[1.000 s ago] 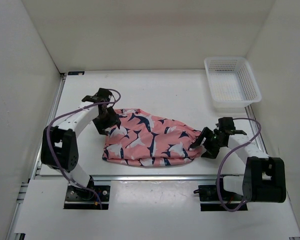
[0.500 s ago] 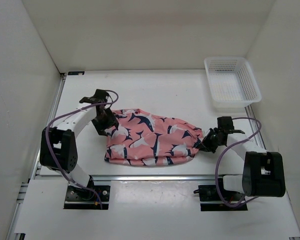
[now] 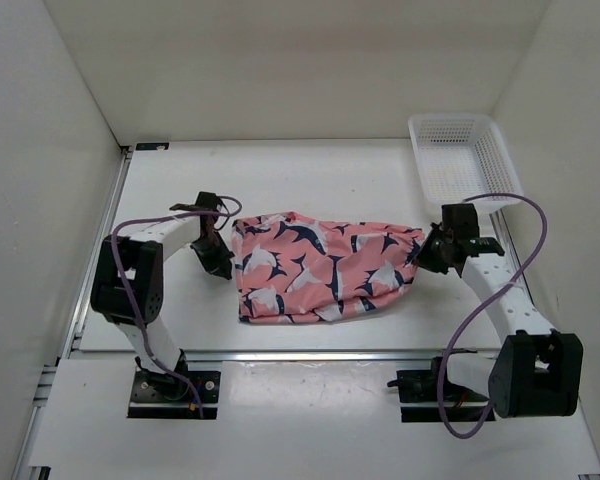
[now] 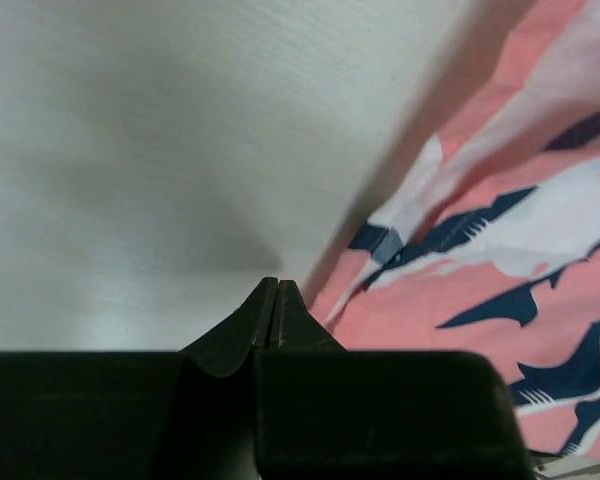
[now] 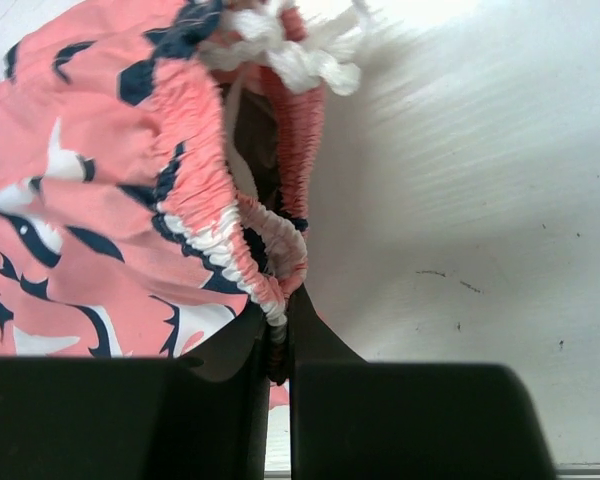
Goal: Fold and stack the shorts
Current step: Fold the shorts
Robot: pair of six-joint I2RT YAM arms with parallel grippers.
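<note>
The shorts (image 3: 320, 265), salmon-pink with navy and white fish shapes, lie bunched in the middle of the table. My right gripper (image 3: 421, 258) is shut on the elastic waistband at their right end; the right wrist view shows the gathered band (image 5: 270, 270) pinched between the gripper's (image 5: 280, 335) fingers. My left gripper (image 3: 222, 268) rests just off the shorts' left edge, on bare table. In the left wrist view that gripper (image 4: 276, 286) has its tips pressed together with nothing between them, and the cloth (image 4: 500, 230) lies just to the right.
A white mesh basket (image 3: 465, 165) stands at the back right corner, close behind the right arm. White enclosure walls rise on the left, back and right. The table's front edge (image 3: 310, 352) runs just below the shorts.
The right gripper closed on the waistband and pulled the shorts right and back. The left gripper closed without cloth, and the shorts' left edge slid away from it.
</note>
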